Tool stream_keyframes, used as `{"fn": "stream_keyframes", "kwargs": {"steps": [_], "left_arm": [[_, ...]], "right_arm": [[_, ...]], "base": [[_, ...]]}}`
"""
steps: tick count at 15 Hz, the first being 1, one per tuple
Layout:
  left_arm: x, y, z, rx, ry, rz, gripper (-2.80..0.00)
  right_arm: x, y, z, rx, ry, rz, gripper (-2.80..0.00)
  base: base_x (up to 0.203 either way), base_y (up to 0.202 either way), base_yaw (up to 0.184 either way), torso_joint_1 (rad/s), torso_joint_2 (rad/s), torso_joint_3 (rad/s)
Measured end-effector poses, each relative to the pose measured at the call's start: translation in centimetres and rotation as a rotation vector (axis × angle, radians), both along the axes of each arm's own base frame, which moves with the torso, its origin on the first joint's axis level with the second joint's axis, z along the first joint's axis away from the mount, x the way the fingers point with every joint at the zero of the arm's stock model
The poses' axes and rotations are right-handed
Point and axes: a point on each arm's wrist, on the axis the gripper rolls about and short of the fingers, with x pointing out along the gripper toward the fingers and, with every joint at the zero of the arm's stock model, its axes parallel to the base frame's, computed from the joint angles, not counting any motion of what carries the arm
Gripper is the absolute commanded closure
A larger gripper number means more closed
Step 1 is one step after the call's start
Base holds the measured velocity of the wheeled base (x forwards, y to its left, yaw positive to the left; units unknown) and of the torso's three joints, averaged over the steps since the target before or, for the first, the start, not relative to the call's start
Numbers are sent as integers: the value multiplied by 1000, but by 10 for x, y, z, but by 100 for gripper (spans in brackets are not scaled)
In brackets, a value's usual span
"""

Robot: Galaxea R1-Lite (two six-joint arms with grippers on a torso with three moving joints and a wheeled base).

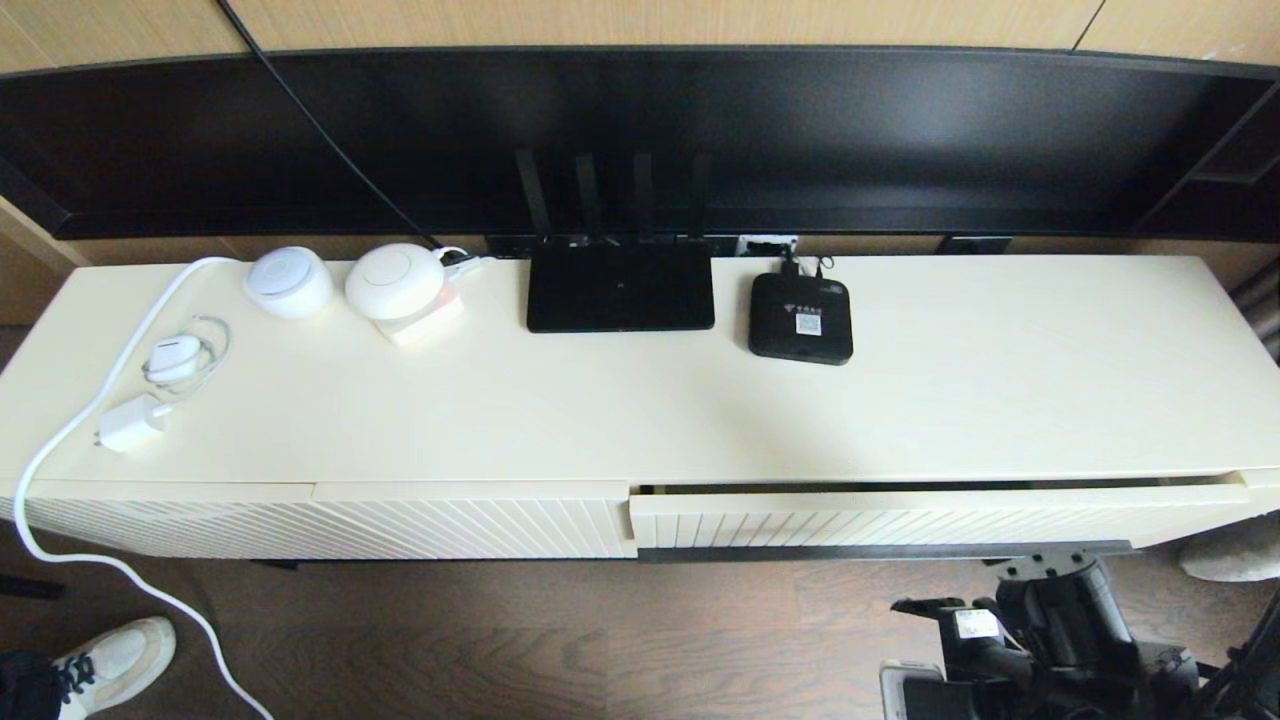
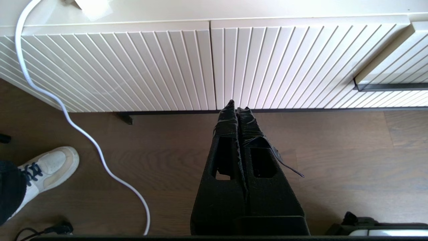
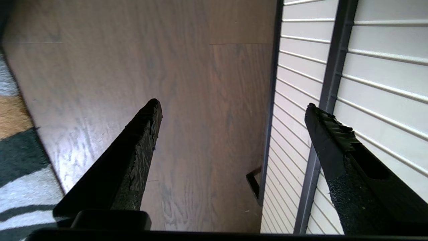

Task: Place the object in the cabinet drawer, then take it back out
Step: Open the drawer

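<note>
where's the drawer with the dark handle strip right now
In the head view, the cabinet drawer sits at the cabinet's front right, slightly ajar, just above the right gripper.

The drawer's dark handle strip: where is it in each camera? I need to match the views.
Head view: handle strip runs under the slightly open cabinet drawer, lower right.
Left wrist view: a short piece at the right edge.
Right wrist view: strip beside one finger of the right gripper.
Shared landmark: ribbed cream front.

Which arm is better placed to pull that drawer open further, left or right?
Right. The right gripper is open beside the cabinet drawer's dark handle strip. The left gripper is shut, facing the ribbed panel without a handle.
</note>
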Motion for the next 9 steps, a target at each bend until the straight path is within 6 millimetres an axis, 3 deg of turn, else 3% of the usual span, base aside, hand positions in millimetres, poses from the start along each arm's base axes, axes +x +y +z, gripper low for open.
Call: {"fn": "stream_keyframes", "kwargs": {"steps": [9], "left_arm": [[0, 0, 0, 0, 0, 0, 0]], "right_arm": [[25, -1, -21, 5, -29, -38, -280]], "base": [[0, 0, 0, 0, 0, 0]]}}
